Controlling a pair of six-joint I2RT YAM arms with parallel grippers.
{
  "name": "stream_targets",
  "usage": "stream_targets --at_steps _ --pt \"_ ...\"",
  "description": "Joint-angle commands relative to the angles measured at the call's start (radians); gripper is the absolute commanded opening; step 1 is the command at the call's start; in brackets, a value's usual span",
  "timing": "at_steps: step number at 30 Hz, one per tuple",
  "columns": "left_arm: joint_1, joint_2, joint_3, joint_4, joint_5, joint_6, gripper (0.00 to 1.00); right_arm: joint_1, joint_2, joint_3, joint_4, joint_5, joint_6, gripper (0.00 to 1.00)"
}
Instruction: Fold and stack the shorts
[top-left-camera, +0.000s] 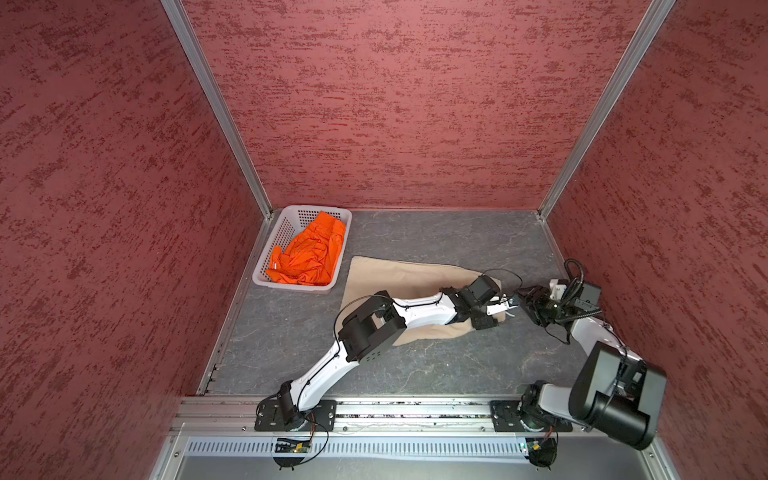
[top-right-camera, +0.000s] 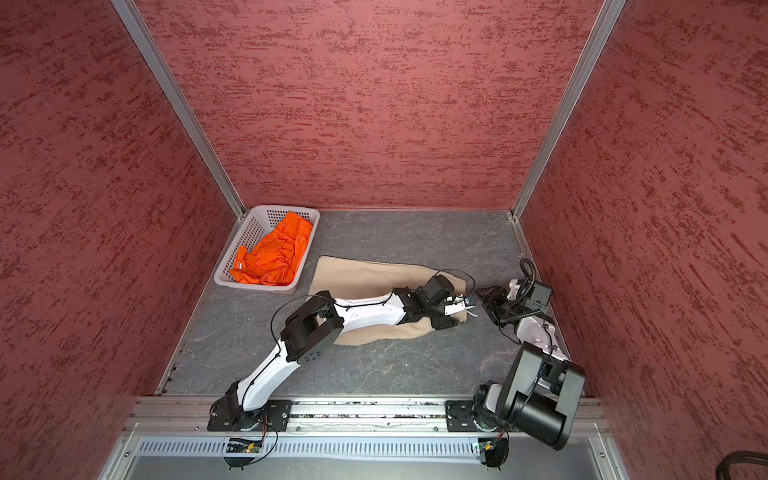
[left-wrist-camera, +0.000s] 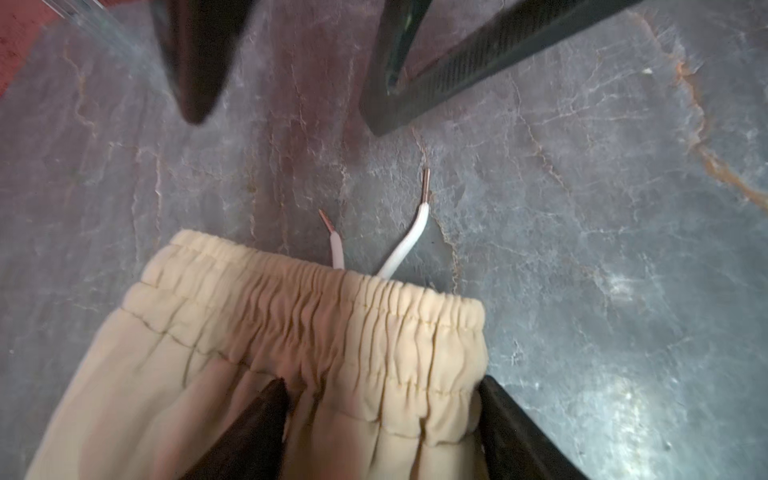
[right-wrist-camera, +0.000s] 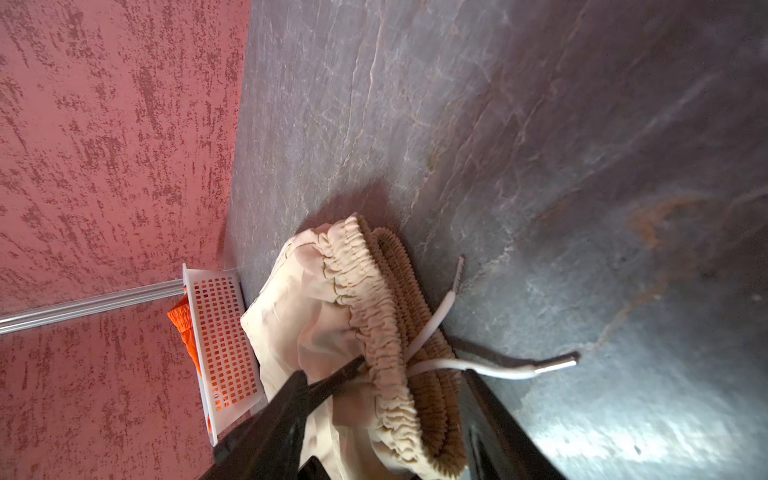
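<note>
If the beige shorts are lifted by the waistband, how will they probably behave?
Probably floppy: the beige shorts lie flat and creased, so the legs should hang down. The gathered waistband looks thick, likely an easier grip. The loose drawstring ends may dangle.

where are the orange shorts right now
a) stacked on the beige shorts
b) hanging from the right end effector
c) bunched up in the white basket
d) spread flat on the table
c: the orange shorts lie crumpled inside the basket at the back left corner of the table, in both top views.
</note>
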Motion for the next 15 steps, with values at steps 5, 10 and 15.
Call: stream_targets --at_steps 5,10,15 --pt "-0.001 0.030 -0.012 -0.039 0.015 0.018 0.65 -0.004 0.048 0.010 0.050 -0.088 0.038 0.64" --pt "0.000 0.013 -0.071 0.010 -0.023 0.008 0.42 -0.004 0.053 -0.015 0.102 -0.106 0.092 0.66" --pt "0.033 -0.069 -0.155 0.106 0.071 -0.077 0.33 -0.004 0.035 -0.057 0.125 -0.124 0.133 0.72"
